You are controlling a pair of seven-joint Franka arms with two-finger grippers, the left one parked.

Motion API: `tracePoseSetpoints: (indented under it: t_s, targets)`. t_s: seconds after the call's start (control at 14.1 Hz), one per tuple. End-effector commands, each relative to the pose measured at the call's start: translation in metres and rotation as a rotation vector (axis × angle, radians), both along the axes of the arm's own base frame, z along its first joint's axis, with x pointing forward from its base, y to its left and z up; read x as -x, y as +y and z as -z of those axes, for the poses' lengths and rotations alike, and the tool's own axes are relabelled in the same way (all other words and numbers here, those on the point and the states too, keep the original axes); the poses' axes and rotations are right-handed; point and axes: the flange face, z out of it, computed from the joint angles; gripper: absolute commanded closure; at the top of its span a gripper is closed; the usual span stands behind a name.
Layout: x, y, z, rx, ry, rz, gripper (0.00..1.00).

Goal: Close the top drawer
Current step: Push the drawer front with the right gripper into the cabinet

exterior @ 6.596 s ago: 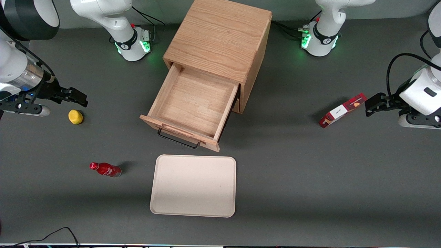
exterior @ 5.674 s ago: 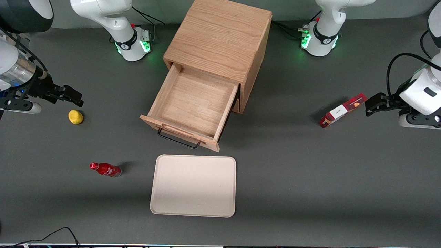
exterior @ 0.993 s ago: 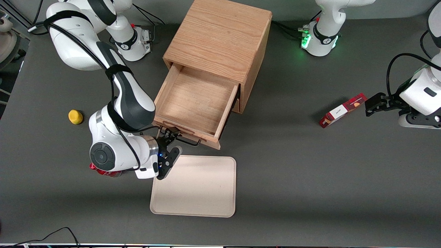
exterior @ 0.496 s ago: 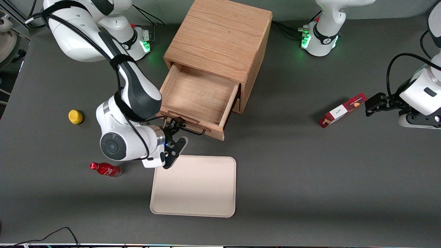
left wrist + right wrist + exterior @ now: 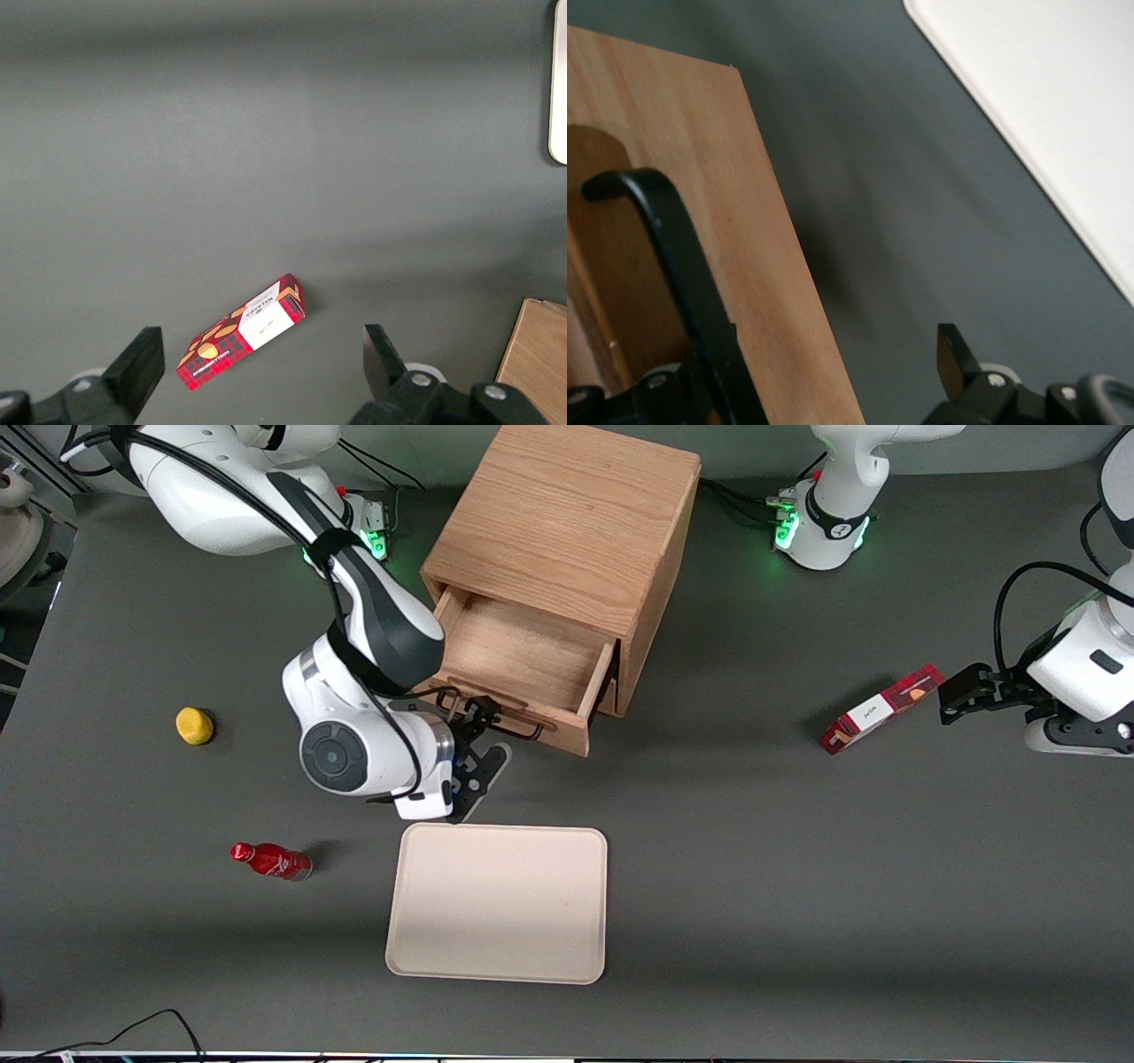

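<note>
Top drawer [image 5: 523,660] roughly half out of the oak cabinet [image 5: 567,522]. Gripper [image 5: 478,717] at the drawer's front panel, fingers spread, nothing clamped; one finger [image 5: 952,354] against the black wire handle [image 5: 682,266]. Beige tray [image 5: 498,903] nearer the camera.

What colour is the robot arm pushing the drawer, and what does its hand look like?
The arm is glossy white with dark grey joint bands and a black cable strapped along it. Its gripper, at the top drawer's front, has black fingers.
</note>
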Motion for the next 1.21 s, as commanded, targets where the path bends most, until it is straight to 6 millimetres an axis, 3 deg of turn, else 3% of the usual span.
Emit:
tracePoseSetpoints:
  t_s: [0.0,0.43,0.64,1.13]
  targets:
    - [0.023,0.006,-0.008,0.006,0.004,0.031,0.00]
    - [0.060,0.005,-0.013,0.014,0.021,0.029,0.00]
    - [0.069,0.009,-0.006,0.013,0.017,0.028,0.00]
    - [0.091,0.013,-0.014,0.000,0.041,0.045,0.00]
